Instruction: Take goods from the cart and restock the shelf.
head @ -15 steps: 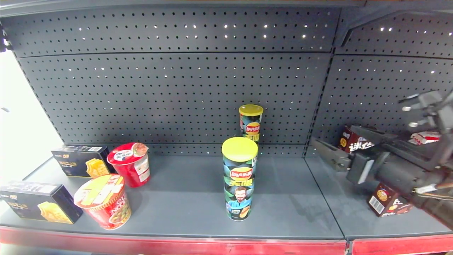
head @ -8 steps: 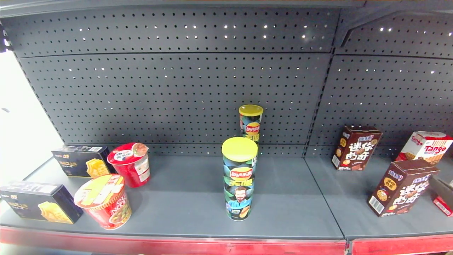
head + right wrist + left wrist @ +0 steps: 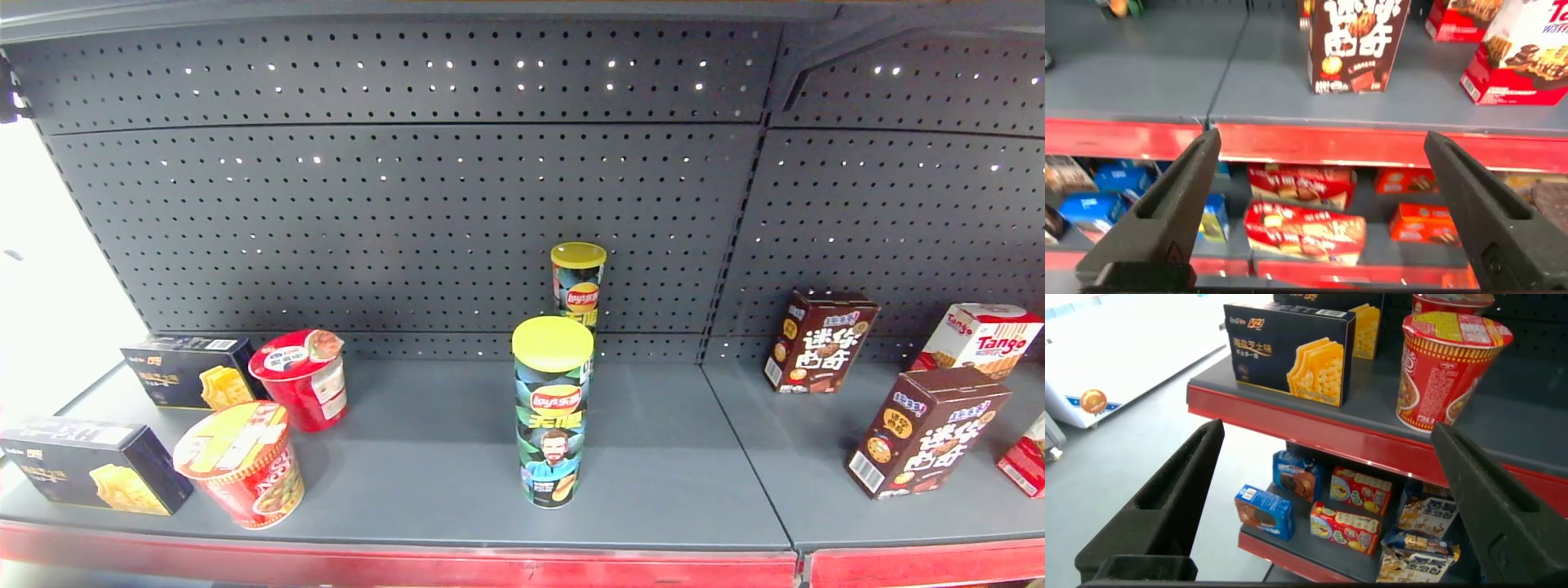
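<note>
On the grey shelf [image 3: 424,457] two chip cans with yellow lids stand in the middle, one in front [image 3: 553,412] and one behind [image 3: 578,282]. Two brown cookie boxes [image 3: 820,340] [image 3: 927,433] and two red-white wafer boxes [image 3: 984,336] stand on the right. Two red noodle cups [image 3: 241,464] [image 3: 300,378] and two dark cracker boxes [image 3: 90,465] [image 3: 188,371] are on the left. My left gripper [image 3: 1331,514] is open and holds nothing, just before the shelf's front by a cracker box [image 3: 1290,351] and a noodle cup [image 3: 1449,367]. My right gripper [image 3: 1323,212] is open and holds nothing, facing a brown box [image 3: 1360,41].
A red lip [image 3: 408,563] runs along the shelf front and a perforated back wall [image 3: 408,204] closes the rear. A lower shelf holds several snack packs [image 3: 1347,518] [image 3: 1306,224]. Bare shelf floor lies on both sides of the front can.
One second ago my right arm reached over the right shelf bay in front of the brown boxes. It has since drawn back out of the head view. The goods have not moved.
</note>
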{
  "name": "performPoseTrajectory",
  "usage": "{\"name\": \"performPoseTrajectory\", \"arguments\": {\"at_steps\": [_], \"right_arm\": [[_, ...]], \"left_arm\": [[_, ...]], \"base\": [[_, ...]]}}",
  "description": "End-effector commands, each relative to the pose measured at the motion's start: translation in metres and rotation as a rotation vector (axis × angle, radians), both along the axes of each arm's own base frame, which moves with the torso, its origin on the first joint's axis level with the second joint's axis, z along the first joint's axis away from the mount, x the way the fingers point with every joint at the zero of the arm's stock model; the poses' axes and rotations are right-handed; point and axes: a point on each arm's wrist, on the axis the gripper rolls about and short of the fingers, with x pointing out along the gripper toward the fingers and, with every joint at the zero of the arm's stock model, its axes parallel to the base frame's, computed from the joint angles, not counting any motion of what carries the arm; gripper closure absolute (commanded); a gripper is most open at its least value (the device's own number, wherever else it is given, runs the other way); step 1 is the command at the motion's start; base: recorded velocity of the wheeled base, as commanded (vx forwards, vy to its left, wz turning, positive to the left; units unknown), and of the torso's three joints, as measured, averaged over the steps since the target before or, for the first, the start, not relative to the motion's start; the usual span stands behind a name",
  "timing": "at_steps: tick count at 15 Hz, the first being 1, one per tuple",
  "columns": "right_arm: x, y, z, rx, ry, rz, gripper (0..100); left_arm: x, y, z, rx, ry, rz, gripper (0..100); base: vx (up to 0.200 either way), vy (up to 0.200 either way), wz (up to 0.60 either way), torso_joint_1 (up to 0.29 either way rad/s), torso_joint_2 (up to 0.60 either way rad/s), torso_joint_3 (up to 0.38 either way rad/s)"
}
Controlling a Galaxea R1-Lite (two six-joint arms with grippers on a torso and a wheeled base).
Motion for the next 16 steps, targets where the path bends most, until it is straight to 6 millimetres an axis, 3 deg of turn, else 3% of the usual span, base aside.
{"name": "performPoseTrajectory", "arguments": {"at_steps": [1,11,16], "right_arm": [[-0.0088,-0.0006,-0.0063,0.021,-0.086,0.006,0],[-0.0088,-0.0007,-0.0062,0.028,-0.087,-0.002,0],[-0.0088,-0.0007,-0.0063,0.028,-0.086,-0.002,0]], "left_arm": [[0.0000,0.0000,0.0000,0.000,-0.001,0.000,0],[0.0000,0.0000,0.0000,0.001,0.000,0.000,0],[0.0004,-0.0029,0.0025,0.108,0.021,-0.147,0]], "base": [[0.000,0.000,0.00,0.000,0.00,0.000],[0.000,0.000,0.00,0.000,0.00,0.000],[0.000,0.000,0.00,0.000,0.00,0.000]]}}
